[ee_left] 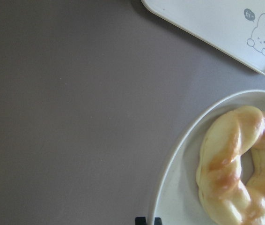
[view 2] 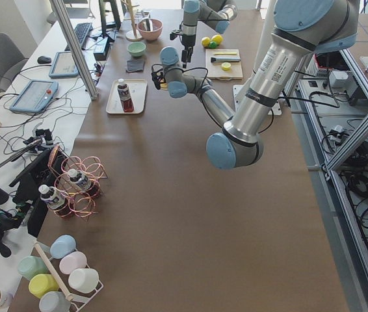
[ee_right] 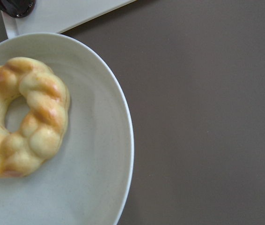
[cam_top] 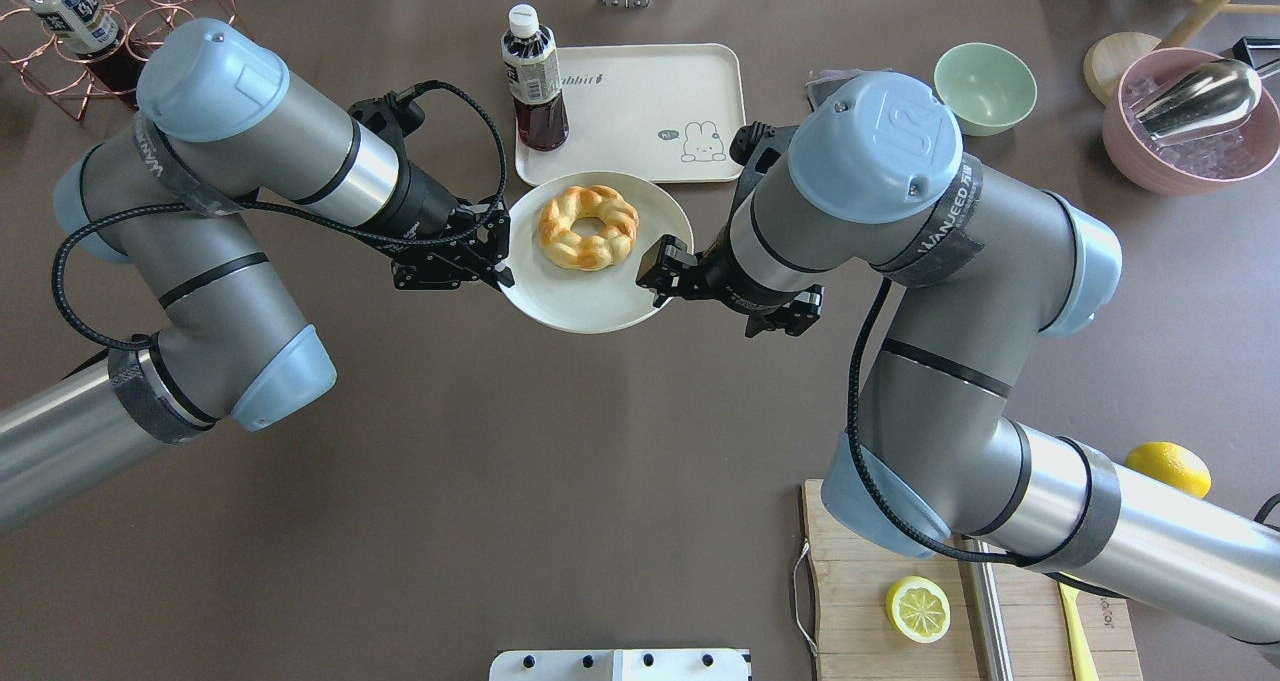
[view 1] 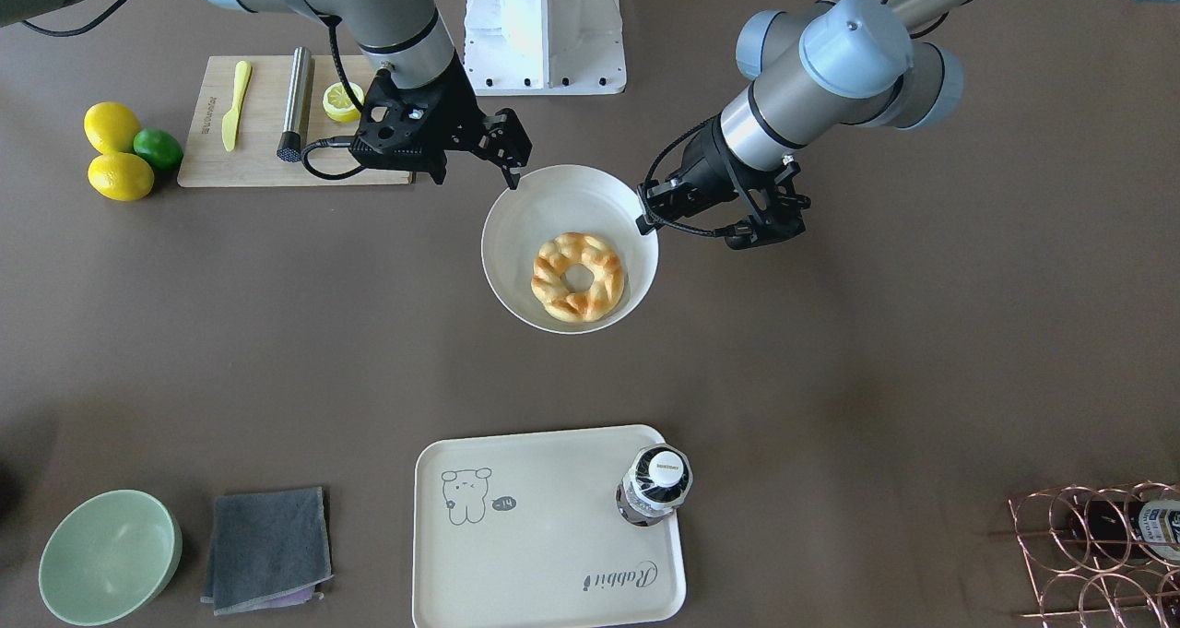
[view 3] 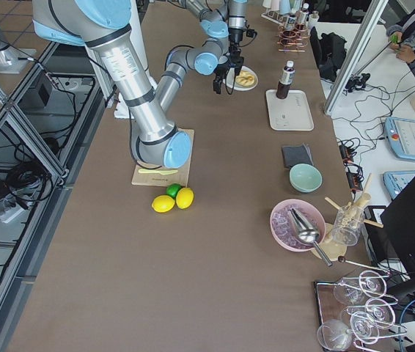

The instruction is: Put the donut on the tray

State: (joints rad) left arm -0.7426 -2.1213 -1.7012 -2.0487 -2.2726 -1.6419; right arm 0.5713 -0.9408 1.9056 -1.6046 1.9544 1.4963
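The golden-brown braided donut [view 1: 578, 276] lies inside a round white bowl [view 1: 516, 241] at the table's middle; it also shows in the overhead view [cam_top: 588, 226] and both wrist views [ee_left: 238, 164] [ee_right: 25, 117]. My left gripper [cam_top: 503, 271] is shut on the bowl's rim, and my right gripper is open by the opposite side. The cream tray [view 1: 544, 554] with the animal drawing and "Rabbit" script lies just beyond the bowl [cam_top: 640, 91]. The bowl's far rim is clear of the tray's near edge.
A dark drink bottle [view 1: 654, 485] stands on a corner of the tray. A green bowl [view 1: 109, 556] and a grey cloth [view 1: 267, 547] lie beside the tray. A cutting board [view 1: 263, 162] with a lemon half, lemons, a lime and a copper rack [view 1: 1097, 554] sit further off.
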